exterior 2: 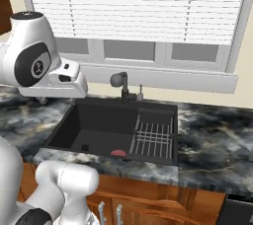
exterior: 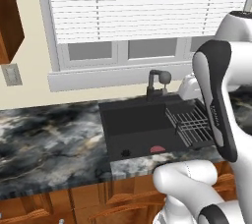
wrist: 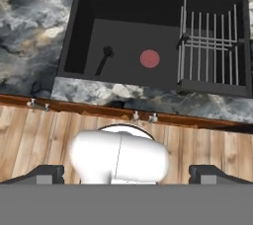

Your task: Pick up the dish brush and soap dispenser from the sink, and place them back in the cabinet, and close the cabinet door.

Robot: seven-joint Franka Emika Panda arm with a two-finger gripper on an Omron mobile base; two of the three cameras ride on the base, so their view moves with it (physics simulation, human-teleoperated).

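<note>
The black sink (exterior: 129, 112) (exterior 2: 101, 118) (wrist: 128, 7) is set into the marbled countertop under the window. On its floor near the front wall lies the dish brush, of which the black head and handle show. The soap dispenser is out of view. A corner of the reddish-brown cabinet (exterior: 10, 19) shows at the upper left; I cannot make out its door. My gripper (wrist: 127, 174) is open and holds nothing. It hangs high, looking straight down on the sink's front edge, well apart from the brush.
A wire rack (exterior: 194, 125) (exterior 2: 154, 137) (wrist: 207, 46) fills the sink's right part. A flat reddish-pink disc lies right of the brush. A faucet (exterior: 158, 83) (exterior 2: 121, 85) stands behind the basin. Wooden base drawers (wrist: 59, 130) run below the counter (exterior: 49, 139).
</note>
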